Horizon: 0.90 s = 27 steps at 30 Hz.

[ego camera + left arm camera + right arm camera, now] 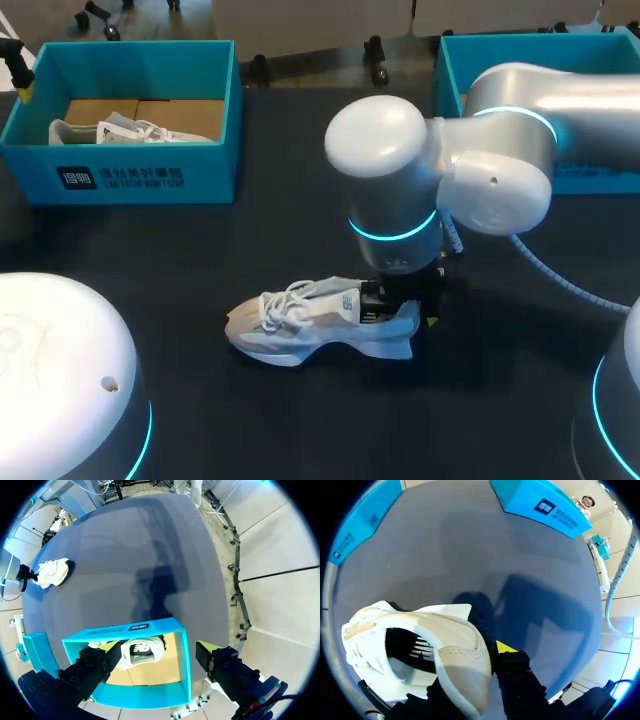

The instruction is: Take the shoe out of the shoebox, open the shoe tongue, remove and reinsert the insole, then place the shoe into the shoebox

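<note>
shoe: a white and pale grey shoe [300,325] stands on its sole near the middle of the dark surface [200,250], well apart from both boxes. its toe points to my left, its heel to my right, and its laces lie loose over the tongue.
right hand: the right hand [465,652] is down at the heel. one finger is inside the shoe's opening and the yellow-tipped one [506,647] is against the outside of the heel wall, so it is clamped on the heel.
right arm: the right arm [480,160] comes in from the right and bends down over the heel, hiding part of it in the head view.
left hand: the left hand [160,652] hangs above the shoebox with its fingers spread wide, holding nothing.
shoebox: the blue shoebox [150,180] sits at the far left of the surface, lid off.
second shoe: another white shoe [120,130] lies inside the shoebox on its brown floor.
second box: a second blue box [470,60] stands at the far right, partly behind the right arm.
</note>
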Tool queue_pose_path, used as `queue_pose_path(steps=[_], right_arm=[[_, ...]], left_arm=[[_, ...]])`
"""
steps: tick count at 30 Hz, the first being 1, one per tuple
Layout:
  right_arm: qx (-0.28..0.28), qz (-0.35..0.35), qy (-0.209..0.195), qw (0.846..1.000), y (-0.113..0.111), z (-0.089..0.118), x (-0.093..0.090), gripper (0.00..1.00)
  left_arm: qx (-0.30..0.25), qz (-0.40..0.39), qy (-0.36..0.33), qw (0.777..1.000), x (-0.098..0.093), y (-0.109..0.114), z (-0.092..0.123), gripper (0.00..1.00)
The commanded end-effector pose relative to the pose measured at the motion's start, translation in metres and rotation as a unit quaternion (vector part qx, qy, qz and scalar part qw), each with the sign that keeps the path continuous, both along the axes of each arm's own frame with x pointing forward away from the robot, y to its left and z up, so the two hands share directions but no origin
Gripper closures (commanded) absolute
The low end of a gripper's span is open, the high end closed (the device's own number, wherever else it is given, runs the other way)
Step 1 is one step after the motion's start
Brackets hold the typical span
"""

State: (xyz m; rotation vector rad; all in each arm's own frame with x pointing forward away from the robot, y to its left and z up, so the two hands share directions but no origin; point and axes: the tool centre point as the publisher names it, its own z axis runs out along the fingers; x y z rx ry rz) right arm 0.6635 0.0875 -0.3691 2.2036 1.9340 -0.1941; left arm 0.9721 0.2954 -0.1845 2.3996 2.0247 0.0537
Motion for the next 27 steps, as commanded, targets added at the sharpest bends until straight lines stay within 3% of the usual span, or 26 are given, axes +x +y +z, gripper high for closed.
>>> queue_pose_path(steps=[1, 26, 27], right_arm=[[0.005, 0.001, 0.004, 1.000, -0.002, -0.003, 0.002, 1.00], [0.027, -0.007, 0.015, 0.999, -0.006, -0.024, 0.002, 1.00], [0.028, -0.008, 0.016, 0.999, -0.006, -0.024, 0.002, 0.95]], left_arm=[[0.001, 0.000, -0.002, 1.000, -0.001, 0.000, 0.000, 0.00], [0.001, 0.000, -0.002, 1.000, -0.001, 0.000, 0.000, 0.00], [0.001, 0.000, -0.002, 1.000, -0.001, 0.000, 0.000, 0.00]])
